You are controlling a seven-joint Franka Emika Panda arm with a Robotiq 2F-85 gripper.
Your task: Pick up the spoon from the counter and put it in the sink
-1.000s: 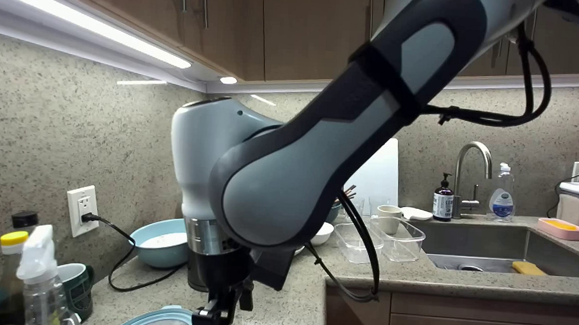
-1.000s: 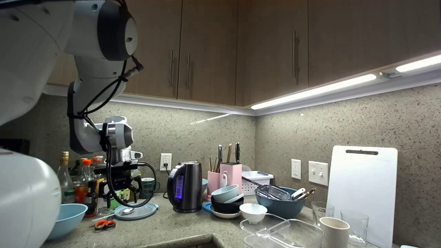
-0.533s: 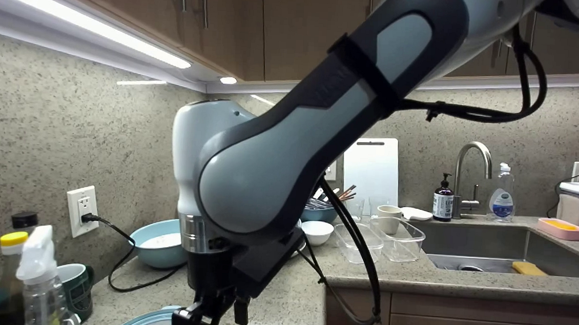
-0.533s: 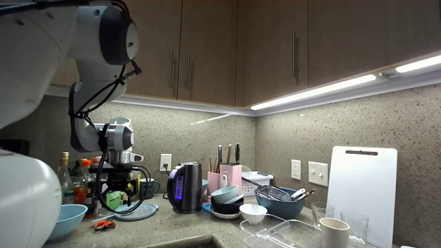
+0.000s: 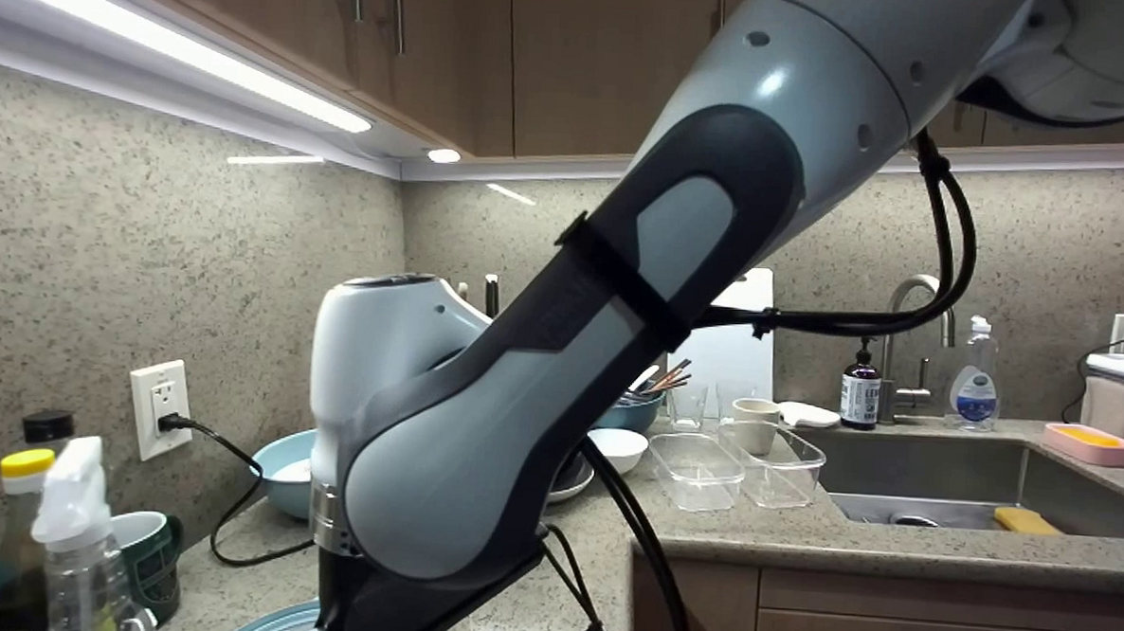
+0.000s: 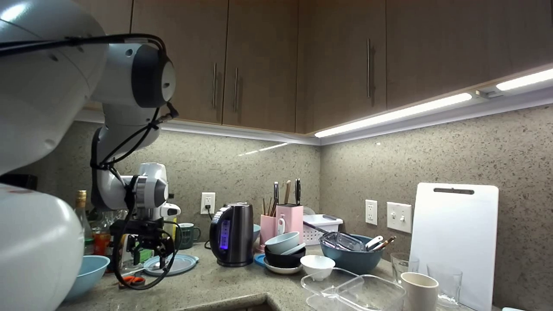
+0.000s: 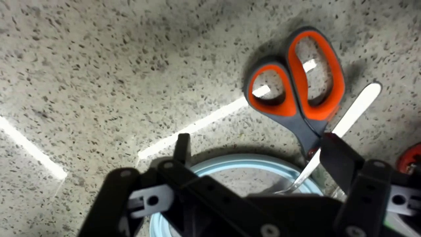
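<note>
The spoon (image 7: 353, 113) lies with its silver handle on the speckled counter (image 7: 98, 65) beside the scissors. Its neck crosses the rim of a light-blue lid; its bowl end is hidden behind the gripper in the wrist view. It also shows thinly in an exterior view (image 6: 131, 272). My gripper (image 7: 256, 140) is open and empty above the lid, its right finger overlapping the handle in the wrist view. In an exterior view the gripper (image 6: 149, 260) hangs low over the spoon and lid. The steel sink (image 5: 925, 464) shows in an exterior view at the right.
Orange-grey scissors (image 7: 302, 121) touch or nearly touch the spoon handle. The light-blue lid (image 7: 243, 158) lies below the gripper. A blue bowl (image 6: 88, 272), bottles (image 6: 82, 216) and a kettle (image 6: 237, 237) stand nearby. Clear containers (image 5: 697, 473) stand between here and the sink.
The arm has come down in both exterior views, and the gripper is lower, closer to the spoon and scissors. The spoon, lid and scissors have not visibly moved.
</note>
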